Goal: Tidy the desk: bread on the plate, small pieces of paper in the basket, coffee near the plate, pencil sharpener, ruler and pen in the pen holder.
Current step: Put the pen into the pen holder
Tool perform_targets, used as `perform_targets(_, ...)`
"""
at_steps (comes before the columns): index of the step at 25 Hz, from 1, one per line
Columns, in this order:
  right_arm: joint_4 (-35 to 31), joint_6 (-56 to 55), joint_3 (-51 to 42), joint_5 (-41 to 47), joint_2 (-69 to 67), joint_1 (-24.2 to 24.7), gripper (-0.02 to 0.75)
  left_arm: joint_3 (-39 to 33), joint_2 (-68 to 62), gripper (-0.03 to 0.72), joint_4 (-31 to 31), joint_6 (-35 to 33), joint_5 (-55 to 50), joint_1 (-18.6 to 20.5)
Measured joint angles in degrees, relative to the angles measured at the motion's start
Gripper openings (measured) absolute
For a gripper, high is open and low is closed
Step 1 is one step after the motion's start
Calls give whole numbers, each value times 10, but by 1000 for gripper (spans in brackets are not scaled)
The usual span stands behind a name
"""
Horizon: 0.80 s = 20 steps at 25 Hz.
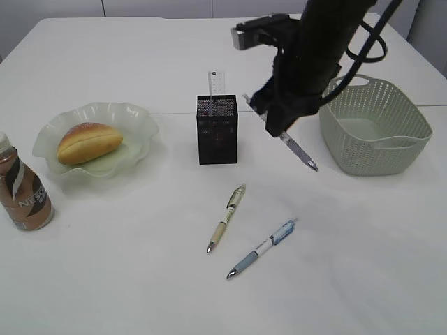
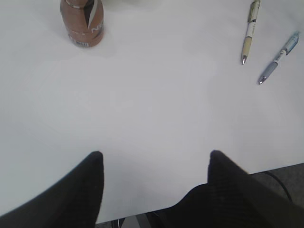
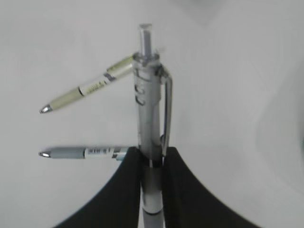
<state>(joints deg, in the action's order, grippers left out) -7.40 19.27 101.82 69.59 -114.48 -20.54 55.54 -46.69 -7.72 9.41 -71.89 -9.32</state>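
Note:
My right gripper [image 1: 277, 127] [image 3: 151, 153] is shut on a silver pen [image 1: 299, 151] [image 3: 150, 102], held aslant in the air between the black pen holder [image 1: 217, 130] and the basket [image 1: 374, 127]. The ruler [image 1: 216, 82] stands in the holder. A cream pen [image 1: 228, 216] [image 2: 250, 29] and a blue pen [image 1: 264, 248] [image 2: 279, 58] lie on the desk [image 1: 140, 279]. The bread [image 1: 89, 142] rests on the plate [image 1: 143, 120], with the coffee [image 1: 21, 190] [image 2: 83, 23] at its front left. High over the desk's near edge, my left gripper [image 2: 156, 155] stands open and empty. Pencil sharpener and paper pieces are out of view.
The right arm [image 1: 318, 42] and its cables hang over the back right of the desk, just left of the basket. The desk's front edge [image 2: 266, 167] runs under the left gripper, with floor beyond it.

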Motion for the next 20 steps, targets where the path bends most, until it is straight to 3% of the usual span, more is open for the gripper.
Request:
perform_targets(5, -18, 2, 48, -109, 0, -9, 95, 0, 0, 497, -1, 0, 0, 0)
perform_targets(20, -104, 2, 47, -551, -59, -9, 95, 0, 0, 497, -5, 0, 0, 0)
